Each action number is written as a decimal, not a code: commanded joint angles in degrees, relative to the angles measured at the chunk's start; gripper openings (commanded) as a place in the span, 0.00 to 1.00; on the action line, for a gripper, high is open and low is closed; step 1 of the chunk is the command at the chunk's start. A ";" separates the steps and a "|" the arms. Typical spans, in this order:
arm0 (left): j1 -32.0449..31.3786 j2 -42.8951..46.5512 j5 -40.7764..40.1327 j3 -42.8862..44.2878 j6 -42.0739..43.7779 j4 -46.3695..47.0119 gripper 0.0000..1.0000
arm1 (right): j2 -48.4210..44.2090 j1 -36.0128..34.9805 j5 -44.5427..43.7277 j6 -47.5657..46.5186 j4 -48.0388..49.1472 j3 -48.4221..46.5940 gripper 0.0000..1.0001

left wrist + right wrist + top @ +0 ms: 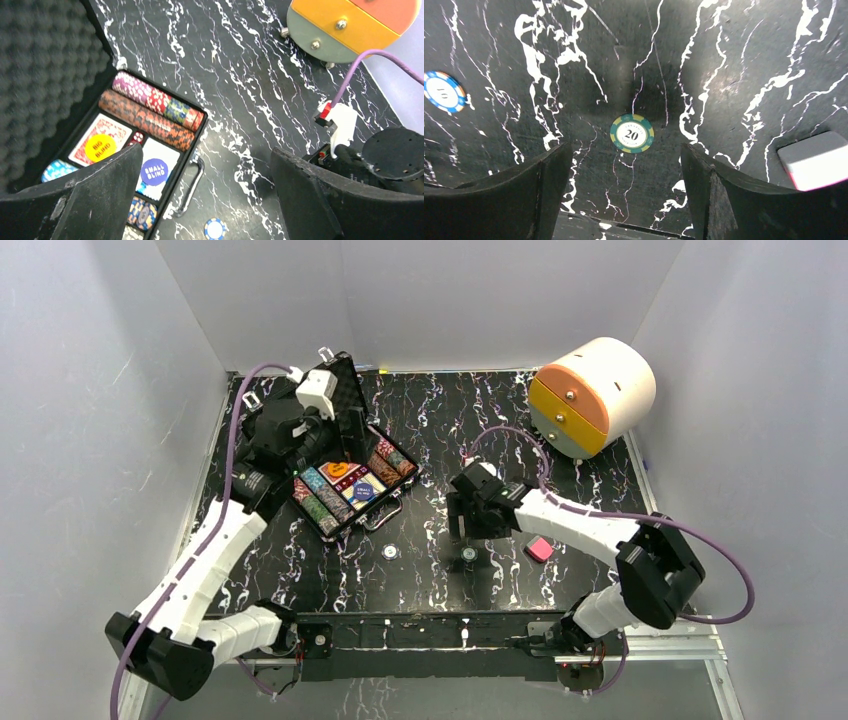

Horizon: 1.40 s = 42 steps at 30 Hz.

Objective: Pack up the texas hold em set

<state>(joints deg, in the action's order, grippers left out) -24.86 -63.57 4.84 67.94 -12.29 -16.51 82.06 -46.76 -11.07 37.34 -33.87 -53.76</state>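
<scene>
Green with yellow edge spots and marked 20, a loose chip (632, 133) lies flat on the marbled table (430, 430), close to the near edge. The right gripper (466, 528) hovers directly over it, its fingers (531, 195) spread wide with nothing between them. In the wrist view the chip sits just ahead of the gap, centred between the two tips. A round disc has no long axis to line up with, so the coming move looks like a straight drop and a pinch across the rim. The right arm is clearly the nearer one for it.

A blue-and-white chip (389, 552) rests to its left and a pink block (540, 549) to its right. Farther back and left, the open case (45, 75) stands with its lid upright, showing chip rows (150, 117) and blind buttons (153, 171). The left gripper (205, 155) hangs above it, fingers parted and empty. A cream-and-orange cylinder (595, 395) sits at the far right.
</scene>
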 commanded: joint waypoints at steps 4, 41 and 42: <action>-0.10 6.53 1.38 -7.62 -9.70 -0.18 0.98 | 3.54 -2.35 -1.11 2.71 -1.49 1.07 0.83; -1.27 0.16 17.63 -22.98 -16.33 5.51 0.91 | 4.72 -3.16 -4.90 10.65 4.71 0.27 0.45; -2.30 -0.44 17.94 -23.75 -17.26 6.97 0.90 | 4.12 -3.08 -4.76 11.12 5.28 0.39 0.45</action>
<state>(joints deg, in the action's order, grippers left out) -25.12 -62.28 15.81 46.81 -27.83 -14.04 90.61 -49.74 -14.00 45.12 -32.49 -53.54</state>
